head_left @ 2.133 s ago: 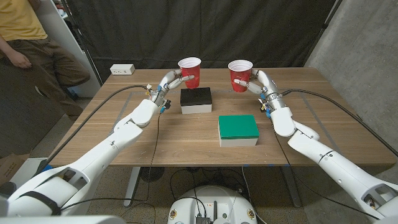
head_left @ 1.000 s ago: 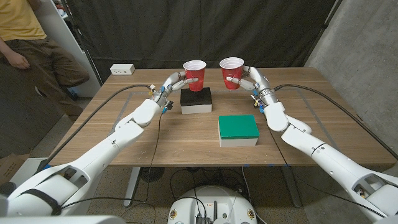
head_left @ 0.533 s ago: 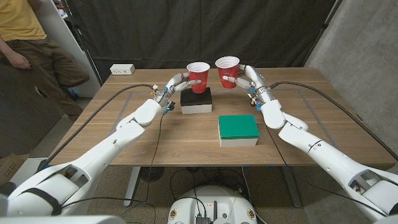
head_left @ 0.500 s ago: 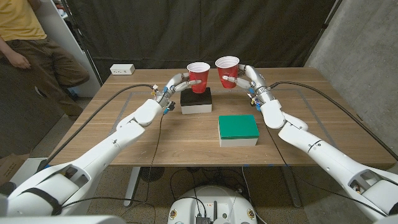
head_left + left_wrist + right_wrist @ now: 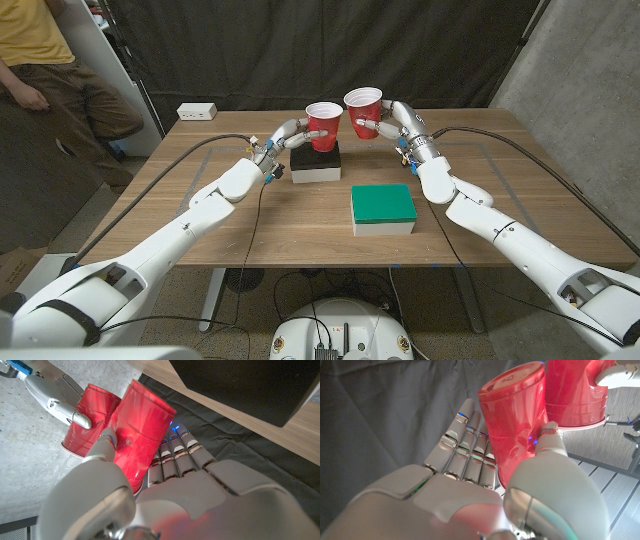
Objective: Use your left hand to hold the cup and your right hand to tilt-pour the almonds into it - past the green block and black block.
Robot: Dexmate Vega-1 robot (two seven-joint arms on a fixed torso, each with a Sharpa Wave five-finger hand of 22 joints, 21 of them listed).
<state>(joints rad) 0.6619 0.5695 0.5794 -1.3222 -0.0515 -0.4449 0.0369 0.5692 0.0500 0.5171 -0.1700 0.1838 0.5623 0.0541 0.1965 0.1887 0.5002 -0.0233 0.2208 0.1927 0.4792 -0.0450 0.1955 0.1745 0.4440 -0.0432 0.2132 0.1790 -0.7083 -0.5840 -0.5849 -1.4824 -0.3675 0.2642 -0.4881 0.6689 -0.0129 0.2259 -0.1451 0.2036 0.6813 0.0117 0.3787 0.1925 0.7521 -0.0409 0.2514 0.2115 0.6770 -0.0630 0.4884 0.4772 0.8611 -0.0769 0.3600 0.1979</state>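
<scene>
Two glossy red plastic cups with white rims hang close together in the air above the far middle of the wooden bench [image 5: 200, 190], past the blocks. The left red cup [image 5: 322, 125] stands nearly upright over the black block, and the left robot hand [image 5: 290, 134] wraps it, thumb on one side and fingers on the other, as the left wrist view shows on its smooth tapered wall [image 5: 137, 435]. The right red cup [image 5: 364, 112] sits a little higher, leaning toward its neighbour, their rims just beside each other; whether they touch I cannot tell. The right robot hand [image 5: 392, 120] clasps it between thumb and fingers, seen plainly in the right wrist view [image 5: 470, 485], where the cup's flat base [image 5: 512, 425] faces outward. The contents of either cup are out of sight.

Beneath the left cup lies the matte black rectangular block on a white base [image 5: 315, 160]. Nearer the robot, toward its right, sits the green-topped rectangular block with white sides [image 5: 383, 207]. The bench top shows a warm brown wood grain. A small white box [image 5: 197, 110] rests at the far left corner, and a person in a yellow shirt [image 5: 40, 60] stands beyond it.
</scene>
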